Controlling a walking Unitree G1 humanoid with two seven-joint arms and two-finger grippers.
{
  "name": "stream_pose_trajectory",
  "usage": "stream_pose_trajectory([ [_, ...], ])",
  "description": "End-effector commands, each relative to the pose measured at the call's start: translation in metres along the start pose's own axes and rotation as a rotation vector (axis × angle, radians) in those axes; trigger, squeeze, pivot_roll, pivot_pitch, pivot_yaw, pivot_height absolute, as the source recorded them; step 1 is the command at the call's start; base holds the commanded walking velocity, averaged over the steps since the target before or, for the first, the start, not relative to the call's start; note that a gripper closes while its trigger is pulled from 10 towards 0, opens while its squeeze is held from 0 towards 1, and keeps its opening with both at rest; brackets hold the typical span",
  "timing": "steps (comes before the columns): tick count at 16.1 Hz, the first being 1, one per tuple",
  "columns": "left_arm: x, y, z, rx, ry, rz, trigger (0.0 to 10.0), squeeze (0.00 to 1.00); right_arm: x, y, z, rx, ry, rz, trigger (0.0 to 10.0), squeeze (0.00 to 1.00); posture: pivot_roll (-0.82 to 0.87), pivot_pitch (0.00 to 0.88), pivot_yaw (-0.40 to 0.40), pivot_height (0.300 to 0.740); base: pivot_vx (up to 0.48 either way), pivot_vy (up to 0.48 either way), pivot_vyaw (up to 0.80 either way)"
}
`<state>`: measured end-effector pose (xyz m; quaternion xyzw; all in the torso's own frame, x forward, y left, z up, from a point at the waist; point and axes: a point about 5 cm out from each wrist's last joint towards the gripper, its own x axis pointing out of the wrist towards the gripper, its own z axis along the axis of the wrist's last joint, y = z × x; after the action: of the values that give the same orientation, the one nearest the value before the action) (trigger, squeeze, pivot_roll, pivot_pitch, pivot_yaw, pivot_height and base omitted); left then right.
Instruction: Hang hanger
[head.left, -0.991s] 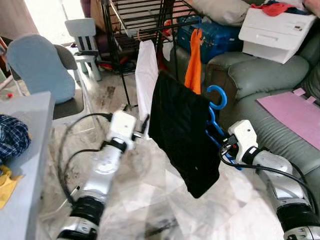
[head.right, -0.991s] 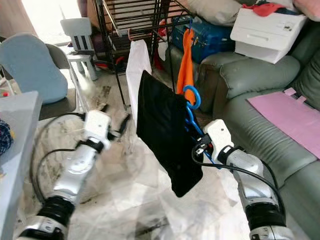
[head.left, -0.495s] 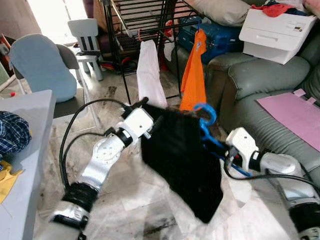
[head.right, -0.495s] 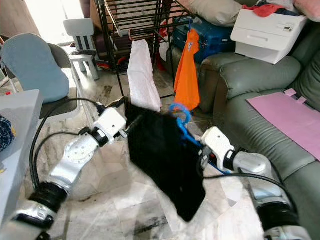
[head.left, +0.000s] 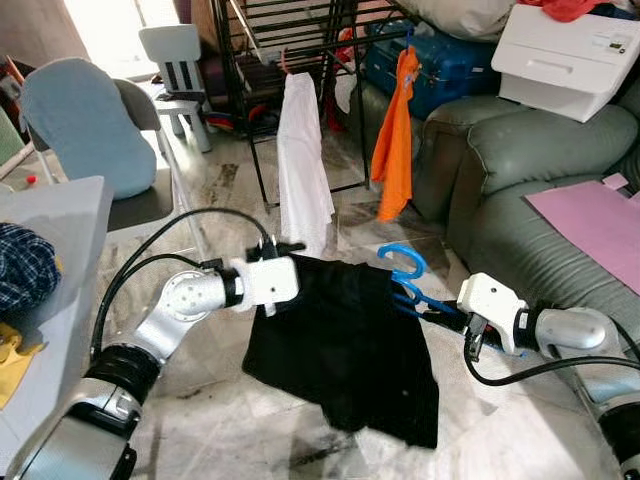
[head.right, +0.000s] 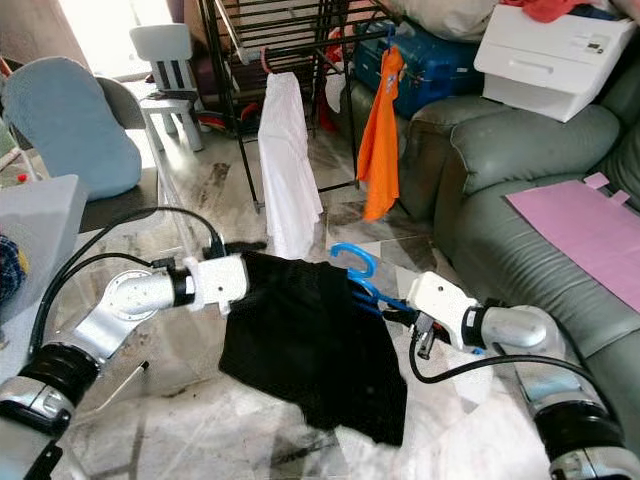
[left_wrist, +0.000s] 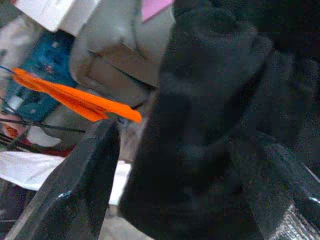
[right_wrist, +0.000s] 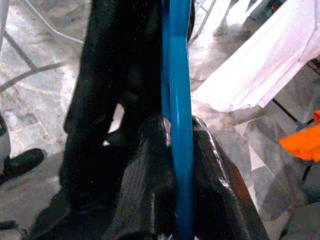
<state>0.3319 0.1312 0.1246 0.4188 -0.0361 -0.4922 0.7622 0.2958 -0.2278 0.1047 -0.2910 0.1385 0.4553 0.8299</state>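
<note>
1. So, the right gripper (right_wrist: 172, 145) is pinching the blue hanger (head.left: 408, 280) by its bar, fingers pressed tight on either side of it, probably so the hook stays free to catch a rail.
2. Meanwhile the left gripper (head.left: 283, 262) is open around the far edge of the black garment (head.left: 350, 350); the wrist view is showing cloth bunched between its fingers (left_wrist: 85, 180). I'd say it is reaching in to take hold of the cloth so it doesn't slide off.
3. Hanger and garment are hovering low between the two arms, above the marble floor (head.left: 220, 420), well short of the black rack (head.left: 290, 40).
4. Looks-wise, the hanger is bright blue plastic with its hook pointing up; the garment is sagging in a dark sheet beneath it.
5. Over on the rack, a white garment (head.left: 303, 160) and an orange one (head.left: 395, 130) are already hanging.
</note>
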Motion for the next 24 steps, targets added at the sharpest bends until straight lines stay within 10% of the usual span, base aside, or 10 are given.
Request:
stream_pose_trajectory([
  [1,-0.002,0.01,0.002,0.038,0.012,-0.028,10.0,0.0,0.001,-0.004,0.011,-0.052,-0.039,0.012,10.0,0.0,-0.18,0.0,0.069,0.74,0.0,0.0,0.0],
  [9,0.023,0.007,0.007,0.015,0.005,-0.126,10.0,0.0,0.005,0.003,0.021,-0.086,-0.097,0.067,10.0,0.0,-0.19,0.0,0.078,0.74,0.0,0.0,0.0],
  [10,0.024,0.005,0.007,0.017,0.001,-0.149,5.5,0.0,0.005,0.002,0.022,-0.09,-0.101,0.057,10.0,0.0,-0.19,0.0,0.08,0.74,0.0,0.0,0.0],
  [11,0.025,0.004,0.007,0.013,-0.004,-0.16,3.9,0.0,0.006,0.002,0.023,-0.09,-0.103,0.051,10.0,0.0,-0.19,0.0,0.081,0.74,0.0,0.0,0.0],
  [12,0.025,0.006,0.009,0.005,-0.019,-0.156,0.0,0.0,0.008,0.003,0.022,-0.105,-0.098,0.049,10.0,0.0,-0.19,0.0,0.082,0.74,0.0,0.0,0.0],
  [24,0.026,-0.007,-0.001,-0.072,0.053,-0.329,0.0,0.0,0.019,0.0,0.031,-0.191,-0.118,-0.002,10.0,0.0,-0.19,0.0,0.075,0.74,0.0,0.0,0.0],
])
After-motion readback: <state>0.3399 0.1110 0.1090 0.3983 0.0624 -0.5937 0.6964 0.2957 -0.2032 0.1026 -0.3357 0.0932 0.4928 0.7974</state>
